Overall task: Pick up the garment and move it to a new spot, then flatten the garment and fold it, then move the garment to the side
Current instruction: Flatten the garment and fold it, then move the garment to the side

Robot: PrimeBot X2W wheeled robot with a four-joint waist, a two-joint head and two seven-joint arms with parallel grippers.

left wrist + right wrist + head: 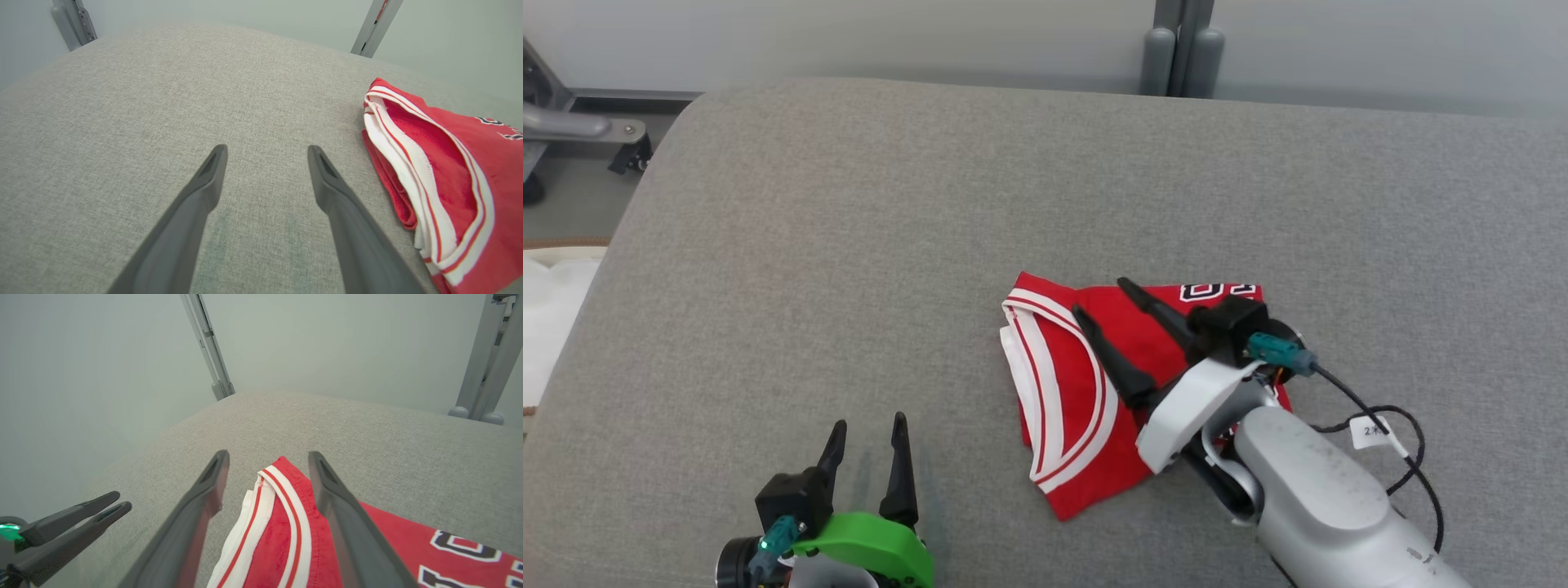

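Standing wide over the folded red garment (1070, 400), the right gripper (1101, 296) grips nothing; left gripper (870, 420) alongside, wide, empty.

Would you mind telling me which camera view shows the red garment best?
The head view: the red garment lies folded, nearly whole, with the right gripper over one part. The left wrist view catches its striped edge; the right wrist view, a close strip with lettering.

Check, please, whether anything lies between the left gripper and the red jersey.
Nothing visible does: bare grey cushion separates the left gripper from the red jersey. The right gripper hangs open over the jersey itself, not in that gap.
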